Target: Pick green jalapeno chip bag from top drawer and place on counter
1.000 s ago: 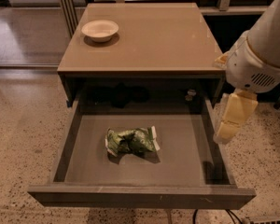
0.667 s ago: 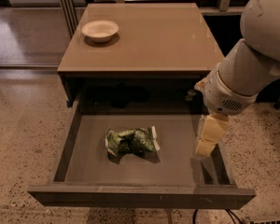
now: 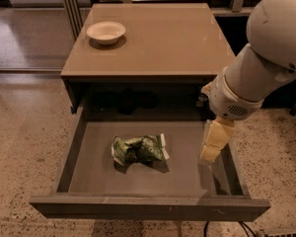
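Green jalapeno chip bag (image 3: 138, 149) lies long-axis left-to-right mid top drawer (image 3: 138, 205), bare floor around; tool (image 3: 210, 153) beside right wall, its width I cannot tell.

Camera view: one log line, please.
gripper: over right side of open grey top drawer | crumpled green foil chip bag: on drawer floor, not held | white round bowl: on tan counter

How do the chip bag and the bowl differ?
The green jalapeno chip bag lies crumpled in the open top drawer; the white bowl stands upright on the counter. The bag is green and wrinkly, the bowl smooth and round. The gripper hangs at the drawer's right side, nearer the bag than the bowl. Neither is held.
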`<state>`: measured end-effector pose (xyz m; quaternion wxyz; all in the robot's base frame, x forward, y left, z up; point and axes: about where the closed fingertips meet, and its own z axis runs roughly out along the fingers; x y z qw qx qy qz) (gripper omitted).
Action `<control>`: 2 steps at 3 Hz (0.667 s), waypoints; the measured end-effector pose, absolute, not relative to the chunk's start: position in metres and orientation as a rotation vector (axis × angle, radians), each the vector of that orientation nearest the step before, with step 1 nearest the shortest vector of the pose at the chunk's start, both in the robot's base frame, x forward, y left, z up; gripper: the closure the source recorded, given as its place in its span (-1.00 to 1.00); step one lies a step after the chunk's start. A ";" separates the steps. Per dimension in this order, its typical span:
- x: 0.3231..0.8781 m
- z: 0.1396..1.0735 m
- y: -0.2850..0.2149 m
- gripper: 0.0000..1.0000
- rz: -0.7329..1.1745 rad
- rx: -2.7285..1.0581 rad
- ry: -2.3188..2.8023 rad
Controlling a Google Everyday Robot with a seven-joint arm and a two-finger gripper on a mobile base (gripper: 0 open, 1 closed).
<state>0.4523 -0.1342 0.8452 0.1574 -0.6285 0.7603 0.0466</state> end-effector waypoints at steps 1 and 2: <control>0.475 0.829 -0.113 -1.00 0.131 -1.808 2.131; 0.490 0.807 -0.088 -1.00 0.164 -1.836 2.088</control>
